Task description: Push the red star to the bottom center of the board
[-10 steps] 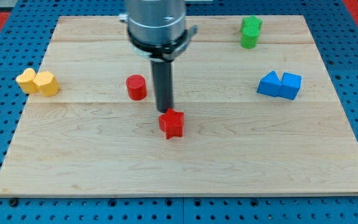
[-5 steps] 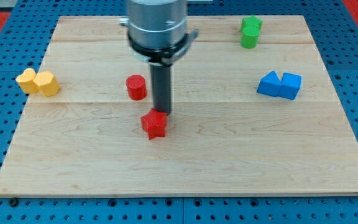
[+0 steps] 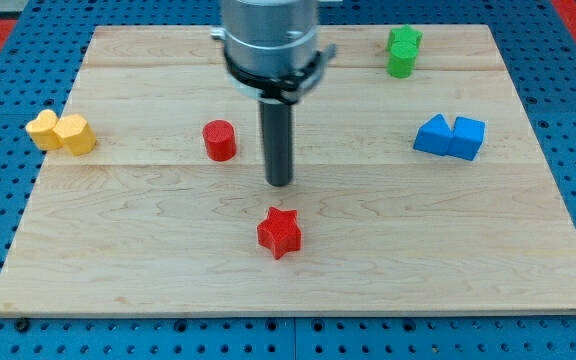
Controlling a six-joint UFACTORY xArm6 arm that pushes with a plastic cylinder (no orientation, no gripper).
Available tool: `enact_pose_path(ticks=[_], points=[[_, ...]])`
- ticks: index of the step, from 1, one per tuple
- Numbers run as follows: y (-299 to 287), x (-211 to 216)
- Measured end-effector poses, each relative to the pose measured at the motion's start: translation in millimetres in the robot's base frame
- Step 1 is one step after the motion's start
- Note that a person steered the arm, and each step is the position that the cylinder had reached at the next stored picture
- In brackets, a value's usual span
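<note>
Tool: bare rod, nothing held, my tip [image 3: 280, 183] just behind red star [image 3: 279, 232], apart.

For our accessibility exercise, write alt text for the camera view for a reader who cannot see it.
My tip stands just behind the red star without touching it, on a wooden board. A red cylinder sits left of the rod; yellow blocks far left, green blocks top right, blue blocks right.
</note>
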State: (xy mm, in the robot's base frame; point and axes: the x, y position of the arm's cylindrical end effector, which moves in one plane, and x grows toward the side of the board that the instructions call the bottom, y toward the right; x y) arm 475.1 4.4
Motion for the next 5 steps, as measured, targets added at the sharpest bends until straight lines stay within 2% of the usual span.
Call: enact_pose_path(ticks=[1,3,4,5], points=[[48.6,4.9],[1.2,17.0],[-0.5,40.3],[-2.3,46.4]])
